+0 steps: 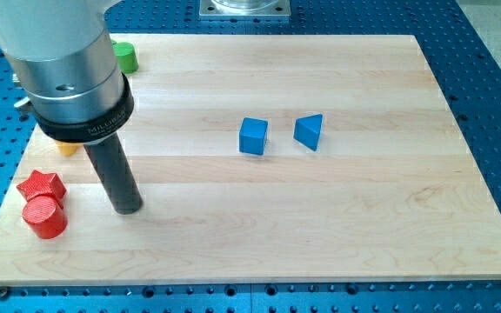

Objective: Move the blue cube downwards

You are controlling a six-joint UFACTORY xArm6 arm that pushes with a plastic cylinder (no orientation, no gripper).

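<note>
The blue cube sits near the middle of the wooden board. A blue triangular block lies just to its right, a small gap apart. My tip rests on the board at the view's left, well to the left of and below the blue cube, touching no block. The arm's grey body covers the upper left corner.
A red star block and a red cylinder sit at the left edge, left of my tip. A green block shows at the top left. A yellow block peeks out under the arm. Blue perforated table surrounds the board.
</note>
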